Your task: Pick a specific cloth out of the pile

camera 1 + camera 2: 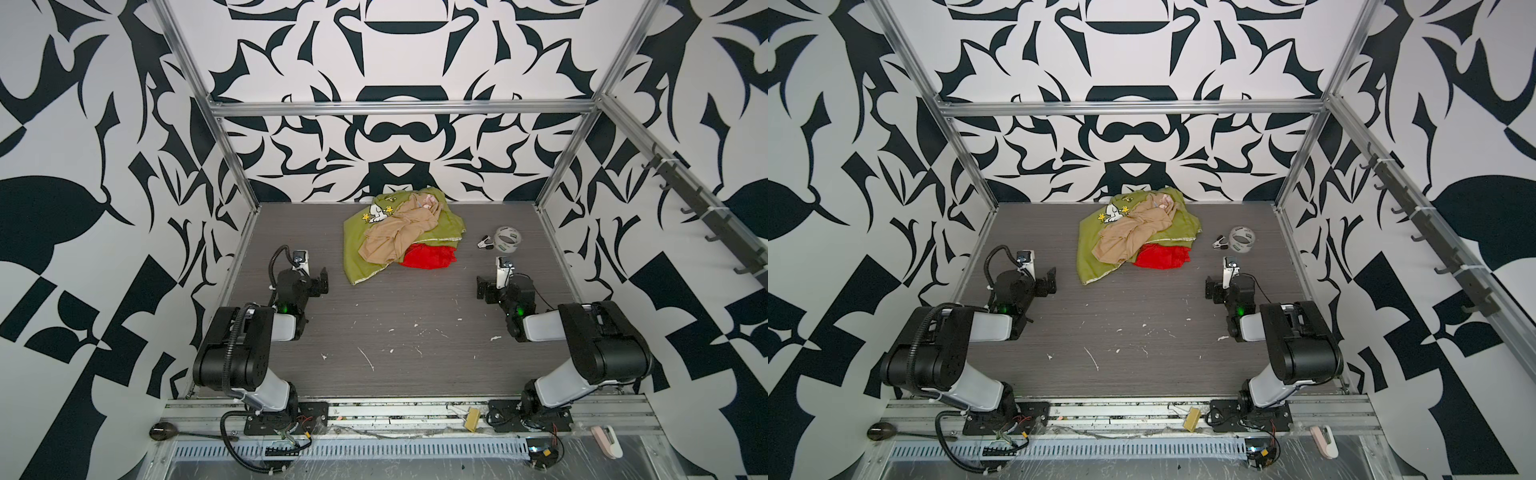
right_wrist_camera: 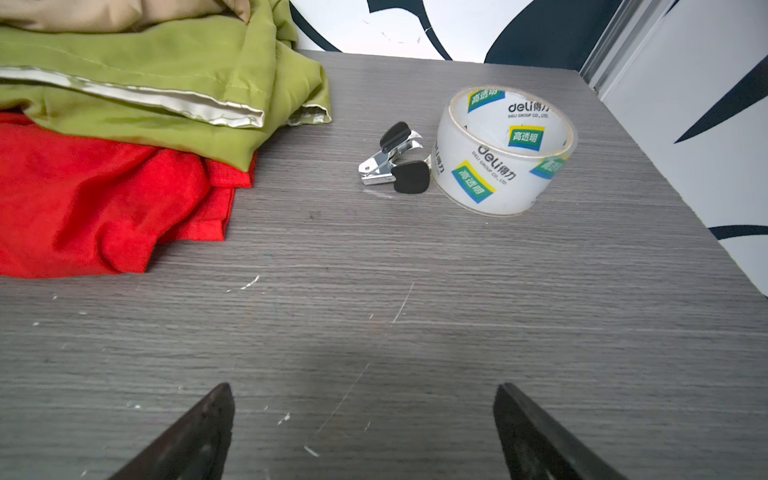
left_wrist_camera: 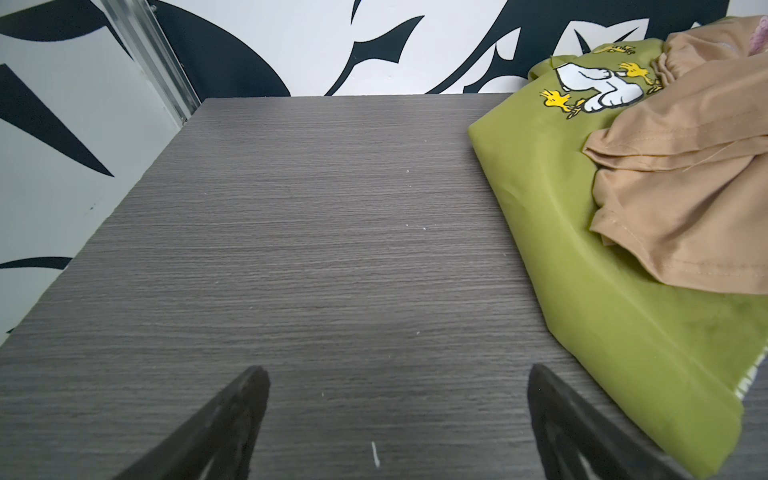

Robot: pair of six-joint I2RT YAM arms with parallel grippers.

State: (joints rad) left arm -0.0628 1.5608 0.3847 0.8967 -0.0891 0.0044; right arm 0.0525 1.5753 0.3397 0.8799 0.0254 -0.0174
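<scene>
Right gripper [image 1: 482,287] and left gripper [image 1: 322,281] both spread wide, empty! In both top views, the red cloth [image 1: 428,257] peeks from the pile [image 1: 365,249] at its near edge, closer to the right gripper, untouched. Left wrist view: olive-green cloth [image 3: 582,257] under tan cloth [image 3: 681,199]. Right wrist view: red cloth tucked beneath green, clear of the fingertips.

The grey wood-grain table [image 1: 395,332] carries the cloth pile [image 1: 399,232], a tape roll [image 1: 508,239] and, just beside it, seemingly a staple remover [image 1: 484,242].
</scene>
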